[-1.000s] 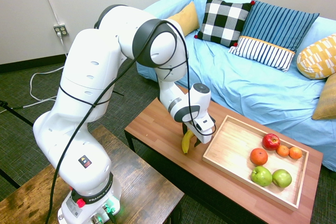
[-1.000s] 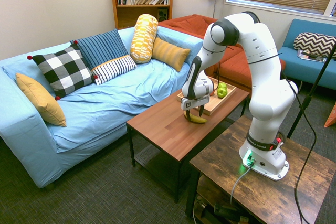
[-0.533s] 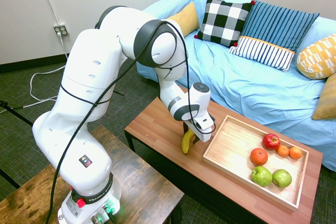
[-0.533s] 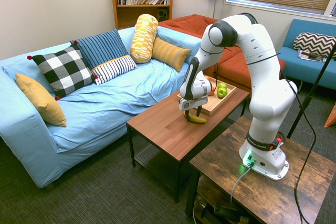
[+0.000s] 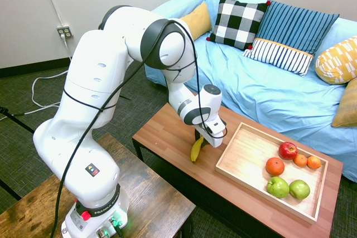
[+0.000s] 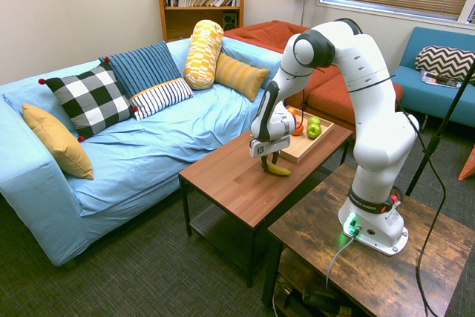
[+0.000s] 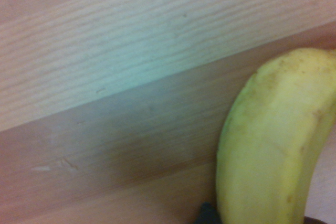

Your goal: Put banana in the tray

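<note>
A white Franka arm reaches down over a reddish-brown wooden table [image 5: 167,132], its gripper [image 5: 199,139] pointing straight down and its dark fingers drawn in against the sides of the banana [image 5: 196,150]. The fruit lies on the table near the edge that faces the robot; whether it has left the wood cannot be told from either room camera. In the second exterior view the gripper [image 6: 270,161] stands directly over the banana [image 6: 278,169], which curves out at about 4 o'clock from beneath the fingers.

The tray [image 5: 245,160], pale wood with low raised edges, sits on the same table at about 3 o'clock from the banana in the first exterior view, close by but not touching it. At its far end lie a red apple [image 5: 288,150], an orange [image 5: 274,166], two smaller oranges [image 5: 307,161] and two green apples [image 5: 288,188]. The half of the tray nearest the gripper is bare wood.

The wrist view shows the banana [image 7: 273,140], yellow with faint brown specks, close up against the table's grain [image 7: 131,77].

Behind the table stretches a sofa under a light blue cover [image 5: 268,87], with a black-and-white checked cushion [image 5: 239,20] and a blue striped cushion [image 5: 290,34].
</note>
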Available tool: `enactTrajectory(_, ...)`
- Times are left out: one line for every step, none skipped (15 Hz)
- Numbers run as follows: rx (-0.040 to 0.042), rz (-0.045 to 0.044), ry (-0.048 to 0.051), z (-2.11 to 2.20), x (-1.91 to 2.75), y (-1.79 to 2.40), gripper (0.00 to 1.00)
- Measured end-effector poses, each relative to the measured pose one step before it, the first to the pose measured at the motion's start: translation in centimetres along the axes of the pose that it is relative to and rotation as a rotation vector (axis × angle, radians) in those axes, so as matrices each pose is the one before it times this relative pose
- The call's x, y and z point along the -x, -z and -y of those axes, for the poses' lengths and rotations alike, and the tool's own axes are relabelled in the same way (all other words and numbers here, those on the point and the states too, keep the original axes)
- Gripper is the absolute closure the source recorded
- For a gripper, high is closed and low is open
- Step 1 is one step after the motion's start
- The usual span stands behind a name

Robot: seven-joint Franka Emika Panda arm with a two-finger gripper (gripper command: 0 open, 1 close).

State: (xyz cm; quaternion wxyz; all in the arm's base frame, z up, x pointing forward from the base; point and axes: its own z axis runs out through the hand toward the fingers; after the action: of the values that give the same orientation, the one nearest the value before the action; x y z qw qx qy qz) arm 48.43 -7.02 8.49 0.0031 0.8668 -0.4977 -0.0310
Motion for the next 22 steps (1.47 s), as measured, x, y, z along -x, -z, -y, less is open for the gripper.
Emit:
enactTrajectory(-0.00166,0.00189,0.00150,0.149,-0.014,0.329,1.00)
enactTrajectory(-0.00511,-0.00267,0.00540,0.134,-0.036,0.555,1.00)
enactTrajectory(-0.00952,-0.00866,0.01034,0.147,-0.018,0.954,1.00)
enactTrajectory(-0.00898,-0.00789,0.01386,0.228,-0.081,1.488,1.00)
enactTrajectory(-0.00970,-0.00842,0.01431,0.158,-0.197,2.084,1.00)
enactTrajectory(-0.01225,-0.01126,0.01423,0.069,-0.337,2.345,1.00)
enactTrajectory(-0.01225,-0.01445,0.01140,-0.102,-0.658,2.606,1.00)
enactTrajectory(-0.01075,-0.01803,0.00370,-0.385,-0.927,2.285,1.00)
enactTrajectory(-0.00613,-0.01827,-0.00537,-0.699,-1.184,1.724,1.00)
enactTrajectory(-0.00462,-0.01301,-0.01626,-0.880,-1.368,1.030,1.00)
enactTrajectory(-0.00208,-0.00740,-0.01600,-0.943,-1.468,0.343,1.00)
enactTrajectory(0.00102,-0.00474,-0.01855,-0.860,-1.460,-0.146,1.00)
enactTrajectory(0.00429,-0.00035,-0.02134,-0.822,-1.509,-0.573,1.00)
enactTrajectory(0.00808,-0.00005,-0.02259,-0.759,-1.611,-0.930,1.00)
enactTrajectory(0.00825,-0.00069,-0.02058,-0.402,-1.433,-1.086,1.00)
enactTrajectory(0.00688,-0.00120,-0.01856,-0.042,-1.141,-1.096,1.00)
enactTrajectory(0.00611,0.00134,-0.01673,0.174,-0.882,-1.200,1.00)
enactTrajectory(0.00597,0.00325,-0.01430,0.340,-0.735,-1.313,1.00)
enactTrajectory(0.00810,0.00416,-0.01273,0.259,-0.643,-1.426,1.00)
enactTrajectory(0.00676,0.00304,-0.01201,0.211,-0.619,-1.287,1.00)
enactTrajectory(0.00519,0.00287,-0.01192,0.142,-0.555,-1.156,1.00)
enactTrajectory(0.00367,0.00275,-0.01313,0.028,-0.535,-0.992,1.00)
